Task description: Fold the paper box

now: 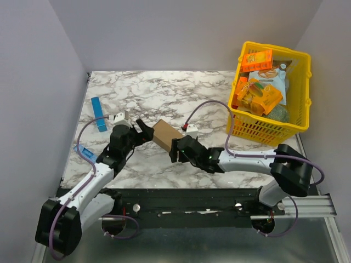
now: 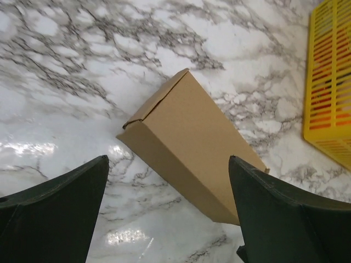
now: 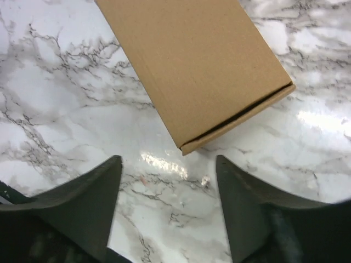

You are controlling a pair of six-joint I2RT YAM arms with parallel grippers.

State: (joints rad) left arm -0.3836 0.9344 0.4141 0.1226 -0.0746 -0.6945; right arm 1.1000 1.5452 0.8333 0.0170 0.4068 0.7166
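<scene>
White marble table (image 1: 164, 87), grey veins, glossy. At its far right corner sits a yellow slotted basket (image 1: 263, 129), and it's packed: an orange snack box (image 1: 256, 60) on top at the far side, more orange packs (image 1: 260, 98) below it, a pale bag (image 1: 278, 81) beside them. Over by the left edge, a slim blue bar (image 1: 98, 114) lies flat, and nearer along that edge, a second small blue piece (image 1: 85, 152).
</scene>
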